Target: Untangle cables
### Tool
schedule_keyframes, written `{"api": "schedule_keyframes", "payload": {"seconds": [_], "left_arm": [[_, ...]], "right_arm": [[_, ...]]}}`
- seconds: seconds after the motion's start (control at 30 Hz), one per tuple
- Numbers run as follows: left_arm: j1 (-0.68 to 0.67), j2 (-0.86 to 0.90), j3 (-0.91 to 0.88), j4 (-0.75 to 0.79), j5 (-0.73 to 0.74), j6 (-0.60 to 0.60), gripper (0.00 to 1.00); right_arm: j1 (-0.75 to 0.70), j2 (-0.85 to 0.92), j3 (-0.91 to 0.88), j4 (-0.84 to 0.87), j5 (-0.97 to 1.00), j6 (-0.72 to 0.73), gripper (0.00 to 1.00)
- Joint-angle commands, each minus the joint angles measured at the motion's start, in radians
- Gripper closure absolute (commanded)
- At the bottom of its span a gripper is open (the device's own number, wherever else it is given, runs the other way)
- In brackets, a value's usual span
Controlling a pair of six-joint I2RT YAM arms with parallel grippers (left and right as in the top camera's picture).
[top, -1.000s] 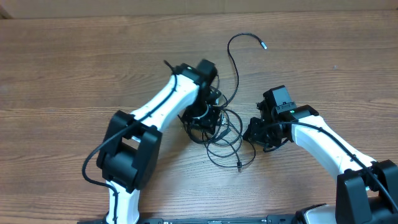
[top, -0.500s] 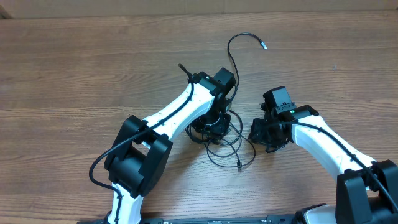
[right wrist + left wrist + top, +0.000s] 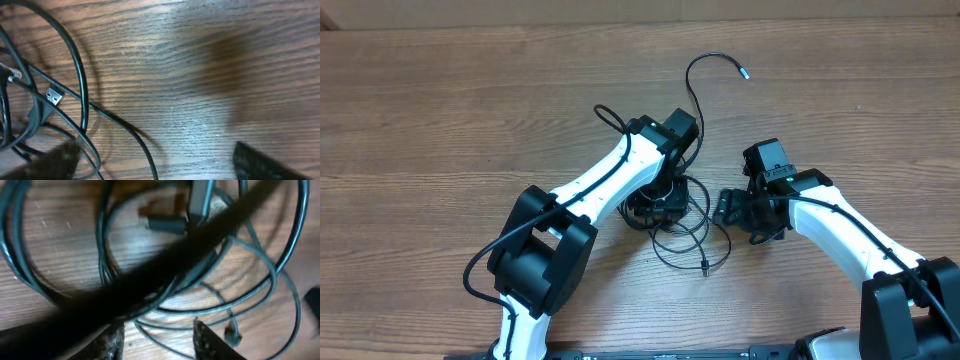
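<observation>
Jaws: my right gripper (image 3: pixel 162 165) wide, empty; my left gripper (image 3: pixel 157 340) half-open.
Thin black cables (image 3: pixel 81 80) knotted on wooden worktop (image 3: pixel 470 100); untangling barely started.

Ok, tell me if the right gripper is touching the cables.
Cannot tell. Right wrist view: right gripper open, its blurred finger overlaps the cables, contact unclear.

Your left arm (image 3: pixel 605 175) reaches from the near left toward the middle. Its wrist is bent so the left end effector (image 3: pixel 658 205) points down, fingers (image 3: pixel 207 342) partly apart. Your right arm (image 3: pixel 840 232) comes in from the near right, with the right end effector (image 3: pixel 732 208) held low and aimed leftward, fingertips (image 3: pixel 262 164) spread wide.
</observation>
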Motion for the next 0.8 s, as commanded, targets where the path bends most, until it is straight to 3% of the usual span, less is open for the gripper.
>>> {"api": "schedule_keyframes", "payload": {"seconds": [0.0, 0.77], "left_arm": [[-0.006, 0.009, 0.008, 0.019, -0.076, -0.056, 0.48], [-0.006, 0.009, 0.007, 0.029, -0.078, -0.056, 0.52]], "right_arm": [[-0.003, 0.003, 0.011, 0.006, 0.013, 0.006, 0.0], [-0.003, 0.003, 0.011, 0.006, 0.013, 0.006, 0.0]]}}
